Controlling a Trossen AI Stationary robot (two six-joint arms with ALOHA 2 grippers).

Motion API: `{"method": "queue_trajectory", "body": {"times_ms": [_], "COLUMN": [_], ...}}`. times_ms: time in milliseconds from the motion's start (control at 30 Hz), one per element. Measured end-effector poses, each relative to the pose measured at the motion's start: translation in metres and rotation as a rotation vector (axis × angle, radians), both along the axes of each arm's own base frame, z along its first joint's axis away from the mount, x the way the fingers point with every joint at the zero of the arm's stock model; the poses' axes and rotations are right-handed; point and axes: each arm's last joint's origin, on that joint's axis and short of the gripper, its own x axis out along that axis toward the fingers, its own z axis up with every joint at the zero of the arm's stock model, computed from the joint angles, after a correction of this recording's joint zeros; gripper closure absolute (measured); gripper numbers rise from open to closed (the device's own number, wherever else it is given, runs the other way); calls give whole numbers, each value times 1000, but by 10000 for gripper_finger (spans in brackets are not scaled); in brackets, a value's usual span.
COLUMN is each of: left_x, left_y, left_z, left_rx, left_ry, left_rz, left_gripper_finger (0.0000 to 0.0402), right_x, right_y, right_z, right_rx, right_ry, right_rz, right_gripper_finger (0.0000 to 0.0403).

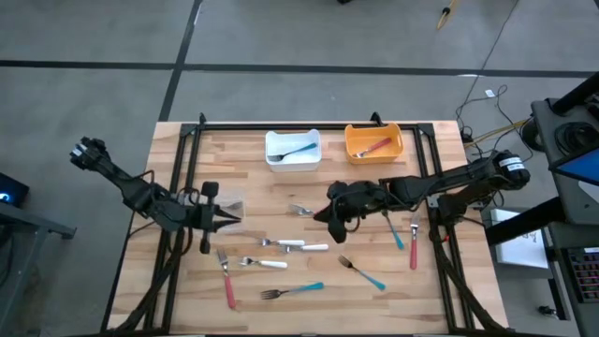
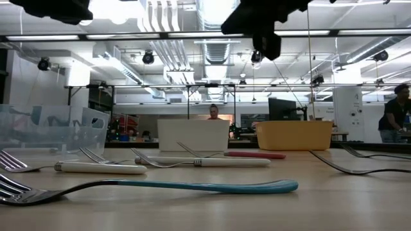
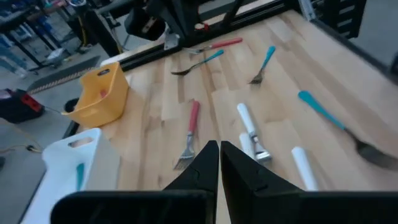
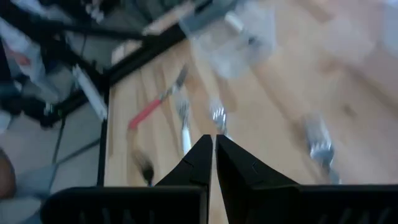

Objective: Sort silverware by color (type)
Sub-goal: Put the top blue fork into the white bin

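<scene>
Nearest the low camera lay a teal-handled metal fork [image 2: 160,187] on the wooden bench [image 1: 449,290]. The right claw [image 1: 329,217] hung over the bench's middle, fingers together and empty; the left claw [image 1: 227,221] waited near the clear bin [image 1: 225,208], also closed on nothing. Outward lay scattered silverware: white-handled pieces [image 1: 298,246], a red-handled fork [image 1: 226,281]. One piece sat in the white bin [image 1: 292,148], another in the orange bin [image 1: 373,142]. They looked light, stiff and slippery; the plastic handle seemed the best hold.
</scene>
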Motion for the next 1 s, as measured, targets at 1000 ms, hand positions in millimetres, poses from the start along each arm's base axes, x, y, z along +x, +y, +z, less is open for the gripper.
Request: {"method": "queue_trajectory", "body": {"times_ms": [1000], "left_x": [-15], "left_y": [13], "left_z": [19], "left_rx": [169], "left_ry": [-128], "left_rz": [5], "left_gripper_finger": [402], "right_x": [25], "right_y": [-47], "right_z": [-27], "right_rx": [45], "right_ry": [397], "right_rz": [-47], "right_gripper_finger": [390]}}
